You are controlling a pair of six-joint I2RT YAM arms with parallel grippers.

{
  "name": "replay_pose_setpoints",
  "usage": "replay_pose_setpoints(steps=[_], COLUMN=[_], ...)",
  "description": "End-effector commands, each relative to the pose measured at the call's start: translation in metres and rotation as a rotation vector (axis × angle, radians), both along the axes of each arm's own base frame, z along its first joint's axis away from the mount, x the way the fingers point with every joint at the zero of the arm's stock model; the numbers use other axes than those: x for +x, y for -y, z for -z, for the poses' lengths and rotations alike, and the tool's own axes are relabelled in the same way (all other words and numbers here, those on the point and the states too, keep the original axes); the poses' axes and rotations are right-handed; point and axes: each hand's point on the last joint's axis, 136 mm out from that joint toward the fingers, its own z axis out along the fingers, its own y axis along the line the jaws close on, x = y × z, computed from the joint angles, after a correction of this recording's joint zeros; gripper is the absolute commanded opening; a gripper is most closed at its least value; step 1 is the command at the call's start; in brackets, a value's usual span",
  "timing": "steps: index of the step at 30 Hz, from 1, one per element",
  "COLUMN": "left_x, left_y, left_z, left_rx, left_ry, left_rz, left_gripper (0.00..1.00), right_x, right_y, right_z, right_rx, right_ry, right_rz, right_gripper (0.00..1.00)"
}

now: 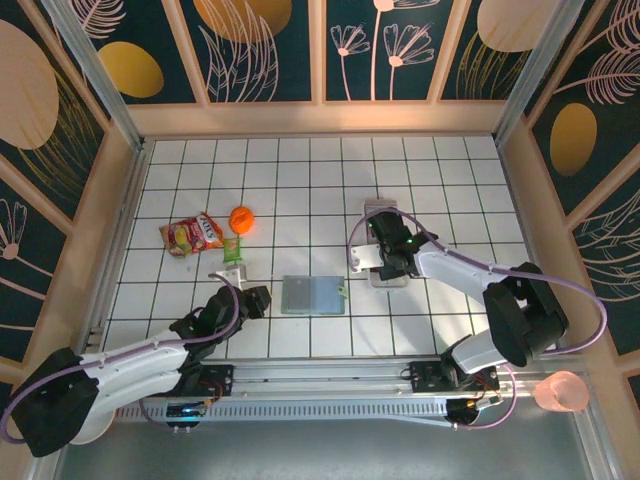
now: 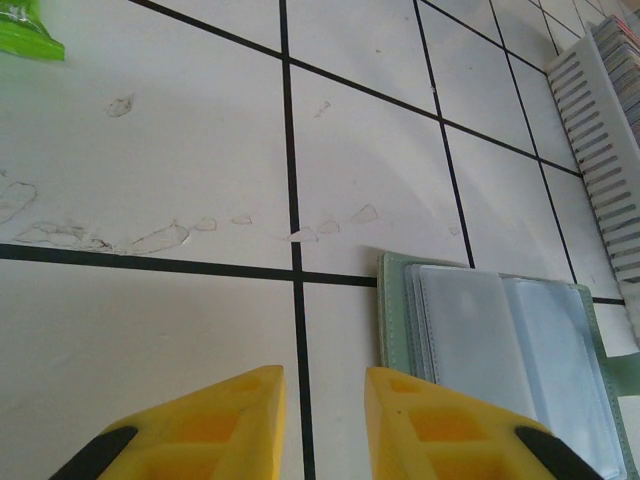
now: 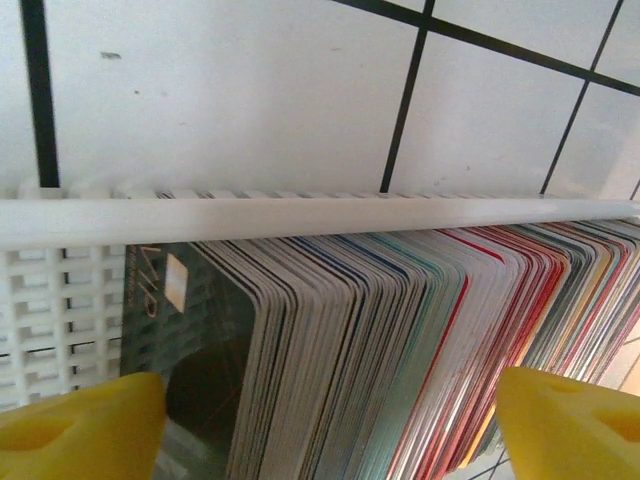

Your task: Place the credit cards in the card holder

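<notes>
The sage-green card holder (image 1: 312, 296) lies open and flat on the tiled table, its bluish clear sleeves facing up (image 2: 500, 350). My left gripper (image 1: 260, 300) is low, just left of the holder and open. Its yellow fingertips (image 2: 325, 420) have only bare tile between them, and the right tip is near the holder's left edge. The credit cards (image 3: 400, 340) stand edge-on as a striped row in a white slotted tray (image 1: 386, 212). My right gripper (image 1: 392, 262) hangs over this row, open wide (image 3: 325, 430), with one yellow finger (image 3: 80, 430) on either side of the cards.
A red snack bag (image 1: 190, 236), an orange ball (image 1: 241, 218) and a small green packet (image 1: 232, 248) lie left of centre. The tray's slotted wall (image 2: 600, 150) runs beyond the holder. A pink cup (image 1: 560, 392) sits off the table at the right.
</notes>
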Motion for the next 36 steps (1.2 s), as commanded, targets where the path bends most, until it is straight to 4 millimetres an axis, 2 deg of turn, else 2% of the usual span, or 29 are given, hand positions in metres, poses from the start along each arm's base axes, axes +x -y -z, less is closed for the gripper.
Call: replay_pose_setpoints(steps=[1,13,15,20,24,36], left_x=[0.000,-0.001,-0.001,-0.002,-0.002,-0.001], left_y=[-0.003,-0.002,-0.002,-0.001,-0.002,0.001], left_z=[0.003,0.004,0.003,0.004,0.005,0.002], left_rx=[0.021,0.007,0.005,0.001,0.001,-0.005], left_ry=[0.010,-0.003,-0.003,-0.008,-0.015,-0.014], left_rz=[-0.006,-0.006,-0.008,-0.006,-0.010,-0.008], left_gripper=[0.27,0.26,0.26,0.25,0.25,0.25], right_x=[0.015,0.003,0.002,-0.002,-0.004,-0.003], right_y=[0.004,0.008,0.009,0.009,0.009,0.008], right_z=[-0.008,-0.012,-0.012,-0.011,-0.011,-0.025], right_rx=[-0.018,-0.016,-0.018,-0.016,-0.013,0.008], right_ry=[0.074,0.061,0.062,0.058,0.053,0.077], right_rz=[0.020,0.012,0.007,0.003,-0.002,0.005], right_gripper=[0.77,0.60,0.53,0.44,0.40,0.21])
